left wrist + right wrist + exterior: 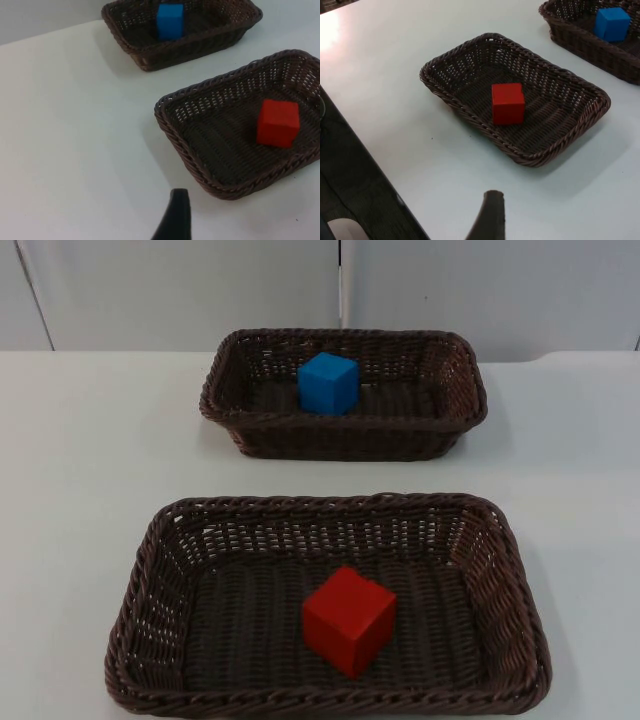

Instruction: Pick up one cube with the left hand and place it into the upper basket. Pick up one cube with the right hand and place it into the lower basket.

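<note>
The blue cube [328, 382] sits in the far dark wicker basket [455, 380]; the red cube [349, 620] in the near dark wicker basket [160, 580] on the white bench [80, 470]. Both end effectors are empty.

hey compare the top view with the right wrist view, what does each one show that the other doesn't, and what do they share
Top view alone: the grey partition wall behind the table, and the whole upper basket from rim to rim.

Right wrist view alone: a black fingertip of the right gripper over bare table, the table's near edge with a dark floor beyond it, and the upper basket cut off by the frame.

Both: the white table, the blue cube inside the upper basket, and the red cube inside the lower basket, each resting on the basket floor.
</note>
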Motion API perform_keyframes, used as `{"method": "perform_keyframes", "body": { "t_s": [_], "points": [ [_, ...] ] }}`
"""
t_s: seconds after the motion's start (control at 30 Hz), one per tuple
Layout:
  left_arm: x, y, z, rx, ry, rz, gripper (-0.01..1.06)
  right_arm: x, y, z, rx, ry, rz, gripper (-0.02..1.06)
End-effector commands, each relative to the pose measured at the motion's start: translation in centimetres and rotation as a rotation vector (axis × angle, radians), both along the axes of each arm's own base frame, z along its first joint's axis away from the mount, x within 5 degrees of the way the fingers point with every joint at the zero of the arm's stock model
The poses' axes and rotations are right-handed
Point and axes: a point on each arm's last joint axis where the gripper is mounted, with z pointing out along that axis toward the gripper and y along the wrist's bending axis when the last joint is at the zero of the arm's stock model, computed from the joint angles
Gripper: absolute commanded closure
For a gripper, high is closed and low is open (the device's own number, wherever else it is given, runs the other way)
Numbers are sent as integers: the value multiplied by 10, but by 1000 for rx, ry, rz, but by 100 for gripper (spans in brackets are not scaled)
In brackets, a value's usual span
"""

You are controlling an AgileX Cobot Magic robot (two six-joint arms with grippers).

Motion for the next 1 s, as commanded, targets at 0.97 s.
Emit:
{"method": "perform_keyframes", "body": {
  "t_s": [0.97],
  "points": [
    [1,2,-2,-11,10,33,0,0,0,-2,-5,1,-2,-1]
  ]
}}
